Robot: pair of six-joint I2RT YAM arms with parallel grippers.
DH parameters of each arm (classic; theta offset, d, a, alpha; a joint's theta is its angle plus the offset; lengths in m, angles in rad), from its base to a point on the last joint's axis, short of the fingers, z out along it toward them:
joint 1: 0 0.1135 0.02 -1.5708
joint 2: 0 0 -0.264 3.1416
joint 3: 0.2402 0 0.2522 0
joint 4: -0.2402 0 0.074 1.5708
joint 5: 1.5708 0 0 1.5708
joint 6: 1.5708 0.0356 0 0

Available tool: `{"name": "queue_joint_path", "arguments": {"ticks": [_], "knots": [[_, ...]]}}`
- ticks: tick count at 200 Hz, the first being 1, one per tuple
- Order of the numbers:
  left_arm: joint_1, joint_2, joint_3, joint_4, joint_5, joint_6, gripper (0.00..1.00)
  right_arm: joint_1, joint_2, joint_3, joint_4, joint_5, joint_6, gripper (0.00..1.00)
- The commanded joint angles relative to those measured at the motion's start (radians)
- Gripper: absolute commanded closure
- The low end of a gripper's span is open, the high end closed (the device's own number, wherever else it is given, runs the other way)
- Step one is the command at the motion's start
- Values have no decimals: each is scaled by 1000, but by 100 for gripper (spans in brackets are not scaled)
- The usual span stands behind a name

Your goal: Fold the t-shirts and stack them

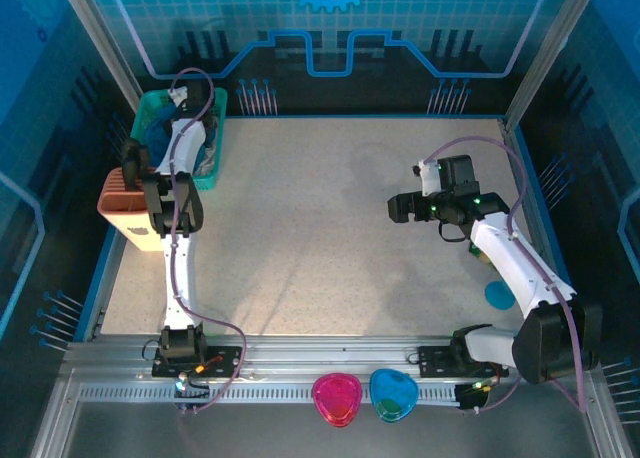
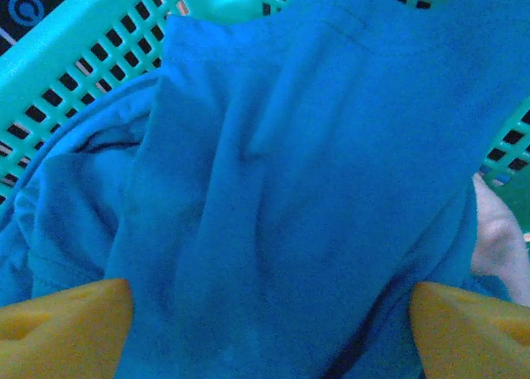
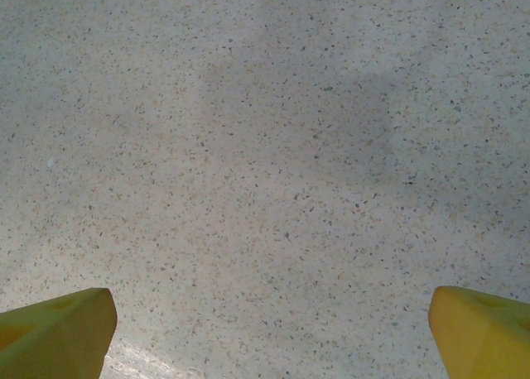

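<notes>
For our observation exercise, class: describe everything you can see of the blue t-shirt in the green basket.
The t-shirt is plain teal-blue, soft matte fabric with no print. A stitched hem shows near its top. It lies crumpled and unfolded in the green basket, in loose folds against the slotted wall, beside a white cloth. The left gripper is open over it, a yellow finger on each side.

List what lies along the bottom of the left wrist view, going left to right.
yellow fingertip → blue t-shirt → other yellow fingertip
</notes>
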Motion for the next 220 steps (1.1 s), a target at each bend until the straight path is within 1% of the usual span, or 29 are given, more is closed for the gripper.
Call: {"name": "queue_joint_path", "arguments": {"ticks": [1,36,55,70,91,114,130,146,161,164,202,220], "knots": [[31,22,35,-25,38,-48,2,10,10,30,-21,-16,-10,2],[47,56,99,-51,119,-41,1,10,20,34,-21,-20,-13,2],[48,80,144,-82,128,-30,1,11,27,35,-19,-25,-13,2],[48,82,148,-87,128,-25,6,10,35,40,-21,-29,-13,2],[48,80,148,-94,134,-15,19,10,35,42,-24,-31,-10,3],[49,80,147,-101,145,1,39,10,26,41,-26,-30,-10,3],[48,77,140,-106,146,10,57,10,15,43,-27,-28,-11,3],[48,59,122,-103,151,21,79,10,3,41,-28,-28,-11,3],[47,19,91,-86,154,33,95,11,-8,43,-28,-28,-10,3],[46,9,85,-82,154,35,100,11,-9,43,-28,-29,-10,3],[35,-142,50,-72,159,66,100,10,-43,39,-26,-37,-7,3],[27,-235,6,-62,171,67,100,10,-74,27,-18,-43,-3,3]]}}
